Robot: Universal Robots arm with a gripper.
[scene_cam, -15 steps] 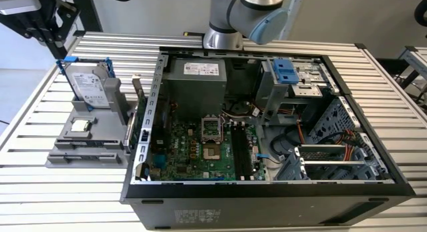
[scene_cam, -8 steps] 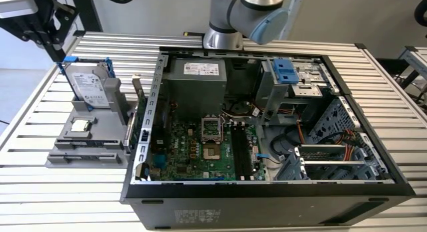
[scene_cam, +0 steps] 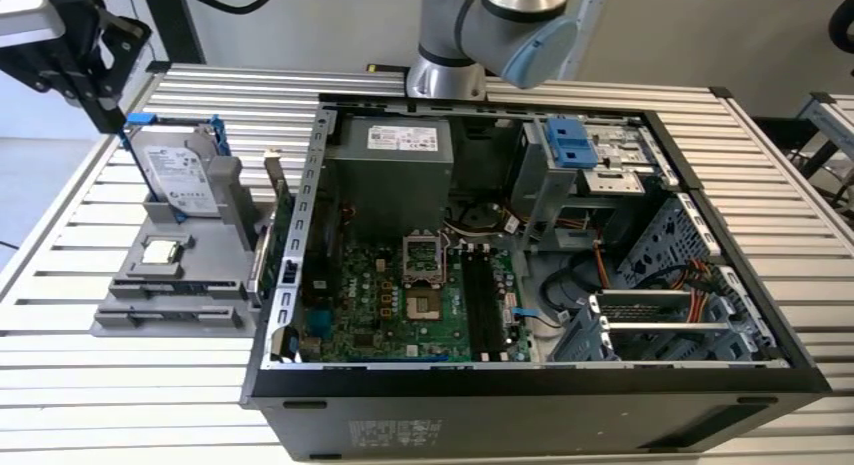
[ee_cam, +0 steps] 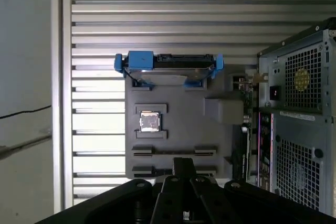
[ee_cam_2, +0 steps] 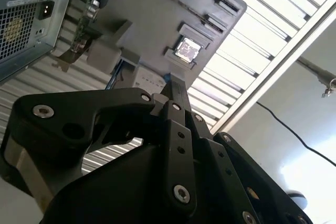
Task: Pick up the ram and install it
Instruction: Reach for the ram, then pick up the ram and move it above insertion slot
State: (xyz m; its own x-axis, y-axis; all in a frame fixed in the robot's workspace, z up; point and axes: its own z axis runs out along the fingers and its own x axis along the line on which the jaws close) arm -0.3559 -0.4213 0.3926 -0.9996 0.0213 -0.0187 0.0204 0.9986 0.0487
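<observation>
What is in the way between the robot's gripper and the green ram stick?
The gripper hangs over the end of the hard drive on the exterior view's left; the ram stands in the long slots at the holder's front. So the upright hard drive does not lie between them. Nothing visible covers the ram from above.

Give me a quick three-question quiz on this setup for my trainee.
1. In the exterior view, the tool hangs on which side of the computer case?
2. True or false: the hard drive stands upright in the gray holder.
3. The processor chip lies: A) on the holder, B) in the tool, C) inside the computer case.
Key: 1 the exterior view's left; 2 true; 3 A.
</observation>
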